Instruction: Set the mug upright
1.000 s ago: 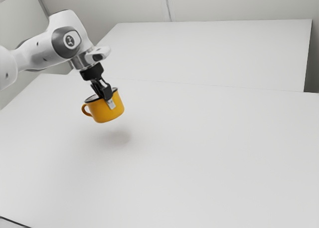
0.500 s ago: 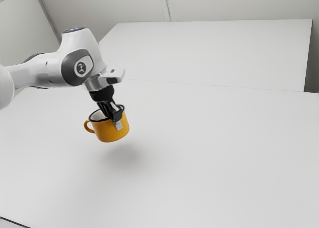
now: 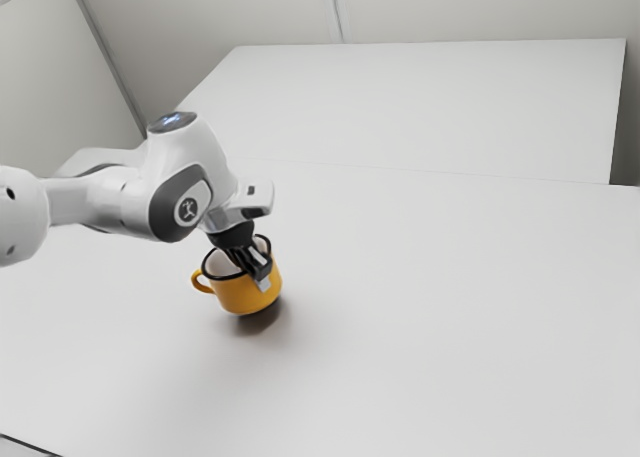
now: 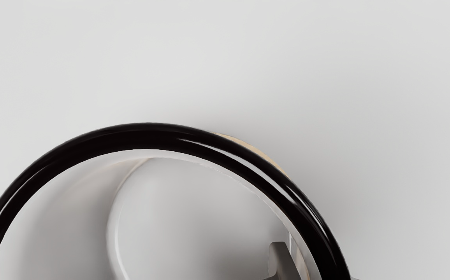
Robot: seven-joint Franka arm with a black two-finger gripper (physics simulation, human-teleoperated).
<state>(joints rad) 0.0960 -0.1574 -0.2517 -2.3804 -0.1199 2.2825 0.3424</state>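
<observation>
In the exterior view, you have the mug (image 3: 235,295) mouth up but leaning slightly, its handle (image 3: 200,281) toward the exterior view's left. Your gripper (image 3: 256,274) is clamped on the mug's wall, one finger inside and one outside. The mug is at the table (image 3: 450,307), with a dark shadow (image 3: 260,325) close under its base; you can't tell whether part of the base touches.

In the wrist view, you look into the mug's mouth past its black rim (image 4: 147,136), with one finger (image 4: 283,260) against the inner wall.

Judging by this, most of the righting is done; what remains for you is to level the base, seat it flat and let go.
</observation>
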